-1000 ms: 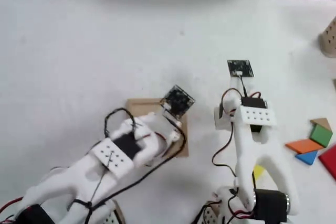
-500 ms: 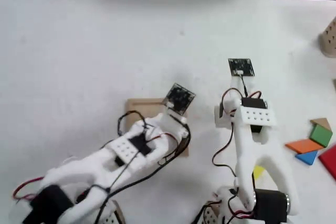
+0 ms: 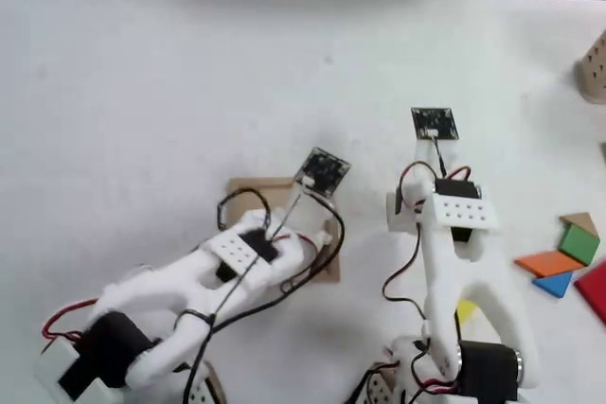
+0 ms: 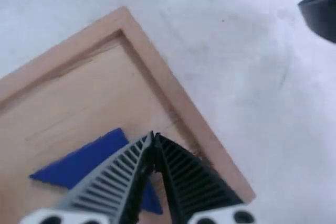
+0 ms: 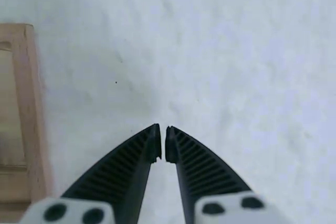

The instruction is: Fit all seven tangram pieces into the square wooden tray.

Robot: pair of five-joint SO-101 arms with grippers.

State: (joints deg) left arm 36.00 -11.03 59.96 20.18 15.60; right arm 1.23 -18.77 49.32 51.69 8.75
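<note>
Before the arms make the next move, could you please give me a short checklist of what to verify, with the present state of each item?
1. Left gripper holds nothing: ok, jaws shut and empty above the wooden tray.
2. Blue triangle inside the tray: ok, lying on its floor.
3. Blue triangle snug against the rim: cannot tell, the gripper covers part of it.
4. Right gripper holds nothing: ok, shut over bare table beside the tray.
5. All pieces in the tray: not ok, orange piece and green piece lie on the table.
</note>
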